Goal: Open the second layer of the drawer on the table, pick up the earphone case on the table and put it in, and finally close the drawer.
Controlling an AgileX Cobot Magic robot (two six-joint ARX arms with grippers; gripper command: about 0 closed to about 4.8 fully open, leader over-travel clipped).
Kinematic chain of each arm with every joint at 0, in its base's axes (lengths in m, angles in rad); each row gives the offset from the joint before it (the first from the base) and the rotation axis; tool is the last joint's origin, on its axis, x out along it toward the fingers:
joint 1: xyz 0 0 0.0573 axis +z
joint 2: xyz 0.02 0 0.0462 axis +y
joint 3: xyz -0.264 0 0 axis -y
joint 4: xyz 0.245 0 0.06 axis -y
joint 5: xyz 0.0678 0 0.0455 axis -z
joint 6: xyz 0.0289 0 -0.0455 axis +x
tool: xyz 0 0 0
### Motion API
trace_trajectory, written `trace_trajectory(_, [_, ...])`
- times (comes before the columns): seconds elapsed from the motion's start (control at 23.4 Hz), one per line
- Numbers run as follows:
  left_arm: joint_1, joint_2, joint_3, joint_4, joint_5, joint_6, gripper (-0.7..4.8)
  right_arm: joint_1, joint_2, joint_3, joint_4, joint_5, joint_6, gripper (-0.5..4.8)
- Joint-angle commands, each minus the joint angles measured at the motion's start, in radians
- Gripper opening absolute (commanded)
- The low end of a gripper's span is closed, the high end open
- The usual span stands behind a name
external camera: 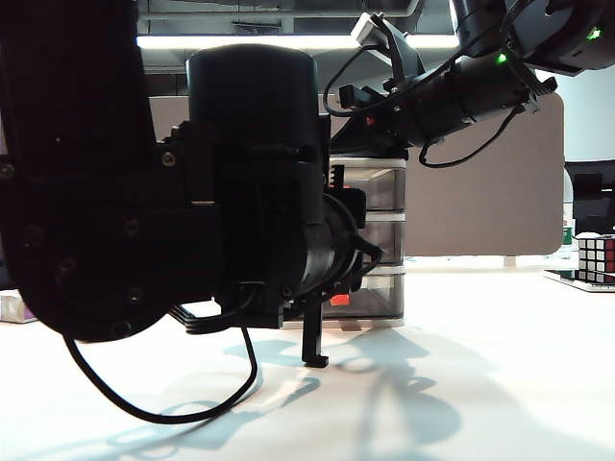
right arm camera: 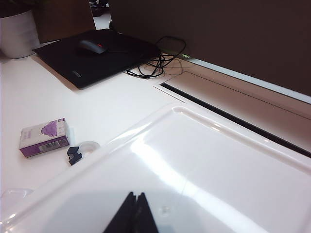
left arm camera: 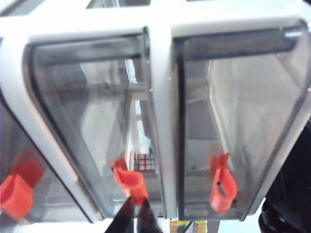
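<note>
The drawer (left arm camera: pixel 160 97) fills the left wrist view, its three smoky trays each with a red-orange handle. My left gripper (left arm camera: pixel 137 198) is shut on the tip of the handle (left arm camera: pixel 129 178) of the second layer (left arm camera: pixel 97 107), which sits flush in the frame. In the exterior view the drawer (external camera: pixel 380 192) is mostly hidden behind my left arm (external camera: pixel 192 192). My right gripper (right arm camera: pixel 136 193) is shut and empty, over the drawer's glossy white top (right arm camera: pixel 204 160). A small white rounded thing (right arm camera: pixel 90 145), possibly the earphone case, peeks past that top's edge on the table (right arm camera: pixel 58 97).
A purple-and-white box (right arm camera: pixel 43 138) and a tiny black clip (right arm camera: pixel 74 154) lie on the table near the drawer. A black mouse pad with a mouse and cables sits further off. A puzzle cube (external camera: pixel 596 257) stands at the right. A grey partition (external camera: pixel 480 182) runs behind.
</note>
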Motion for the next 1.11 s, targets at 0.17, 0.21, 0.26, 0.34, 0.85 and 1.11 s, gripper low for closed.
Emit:
trace_trajectory(0.17, [-0.022, 0.012, -0.008, -0.058, -0.040, 0.041, -0.06, 0.001, 0.003, 0.004, -0.016, 0.008, 0.007, -0.05])
trace_trajectory(0.21, [-0.035, 0.012, -0.008, -0.058, -0.053, 0.041, -0.06, 0.001, 0.003, 0.004, -0.016, 0.015, 0.007, -0.05])
trace_trajectory(0.26, [-0.046, 0.012, -0.009, -0.058, -0.069, 0.041, -0.06, 0.001, 0.003, 0.004, -0.017, 0.023, 0.007, -0.05])
trace_trajectory(0.34, [-0.072, 0.012, -0.014, -0.059, -0.093, 0.041, -0.06, 0.000, 0.003, 0.004, -0.017, 0.025, 0.007, -0.05])
trace_trajectory(0.85, [-0.077, 0.013, -0.022, -0.079, -0.124, 0.040, 0.94, 0.001, 0.003, 0.004, -0.024, 0.017, 0.008, -0.05])
trace_trajectory(1.11, [-0.026, 0.013, -0.021, -0.078, -0.079, 0.040, 1.45, 0.001, 0.003, 0.004, -0.024, 0.017, 0.008, -0.05])
